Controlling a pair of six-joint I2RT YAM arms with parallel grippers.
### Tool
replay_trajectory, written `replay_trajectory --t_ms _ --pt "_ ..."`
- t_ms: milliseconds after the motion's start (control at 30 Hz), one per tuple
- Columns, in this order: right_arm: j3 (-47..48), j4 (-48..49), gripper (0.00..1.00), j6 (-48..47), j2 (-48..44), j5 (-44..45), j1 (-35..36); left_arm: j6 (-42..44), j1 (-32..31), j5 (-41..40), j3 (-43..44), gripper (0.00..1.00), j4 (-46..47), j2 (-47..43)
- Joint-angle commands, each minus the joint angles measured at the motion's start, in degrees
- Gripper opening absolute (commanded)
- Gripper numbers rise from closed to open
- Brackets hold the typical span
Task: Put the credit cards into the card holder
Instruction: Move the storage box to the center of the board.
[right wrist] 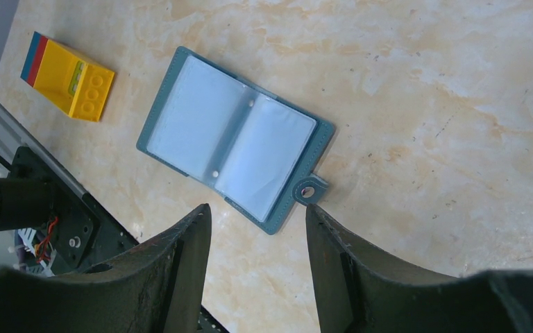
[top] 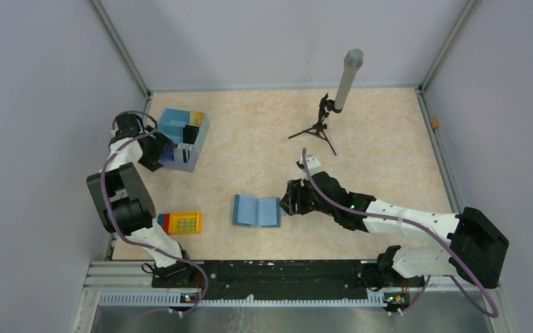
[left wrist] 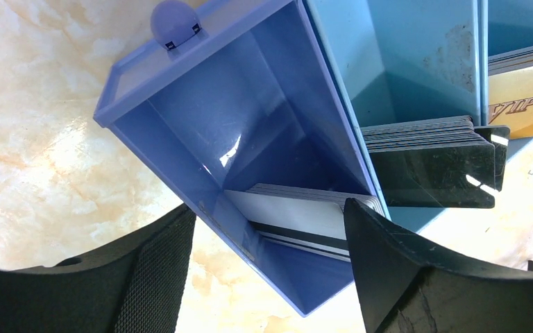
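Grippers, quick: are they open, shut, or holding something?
Left gripper: open, empty, over the cards in the blue tray box.
Right gripper: open, empty, above the card holder.

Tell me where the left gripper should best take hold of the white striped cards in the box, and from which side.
Probably the upper edge of the white striped cards, reached from above through the box's open top. They lean on edge in one compartment with walls close around them, so only that edge looks free. The left gripper hangs open over them.
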Motion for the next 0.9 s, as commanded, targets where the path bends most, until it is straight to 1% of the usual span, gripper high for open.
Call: replay_trajectory --t_ms 0,167,333,600,767,867 --pt "1.58 2.15 0.52 -0.79 -0.16 -0.18 -0.42 0.27 -0.05 -1.02 1.49 0.76 0.10 0.68" --pt "1.49 2.36 0.52 -0.55 -0.13 -0.18 -0.42 0.27 -0.05 -1.89 -0.82 0.68 1.11 -1.84" --pt "1.35 2.41 0.52 -0.45 -0.15 -0.27 -0.41 0.27 -0.06 -1.08 -2.77 0.60 1.50 -3.97" --pt "1.22 3.35 0.52 -0.52 0.04 -0.84 -0.43 0.02 -0.06 -1.15 -6.56 0.52 2.34 -7.66" --pt "2.98 7.26 0.52 -3.88 1.76 -4.94 -0.35 1.12 -0.08 -1.49 -7.04 0.45 1.37 -8.17" --pt "6.25 10.74 0.52 -6.67 5.23 -8.59 -0.31 1.37 -0.04 -2.61 -7.82 0.41 1.54 -9.22"
